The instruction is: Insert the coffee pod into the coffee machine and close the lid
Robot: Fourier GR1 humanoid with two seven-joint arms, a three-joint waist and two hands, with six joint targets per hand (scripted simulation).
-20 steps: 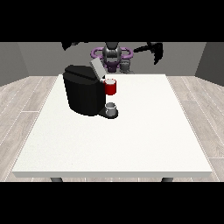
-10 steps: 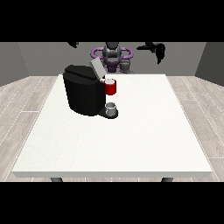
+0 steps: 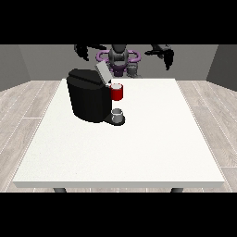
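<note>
Both hands, the hand at the view's left (image 3: 83,51) and the hand at the view's right (image 3: 164,53), hang released at the upper frame, while a small grey thing (image 3: 133,70) (possibly the pod, I cannot tell) sits upper centre, likely light, stiff and slippery, best pinched by its sides.

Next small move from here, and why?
Probably lower the hand at the view's left toward the machine's open lid, to close it. Both hands hang raised behind the table, holding nothing; the coffee machine's lid stands open, a red thing at the machine.
</note>
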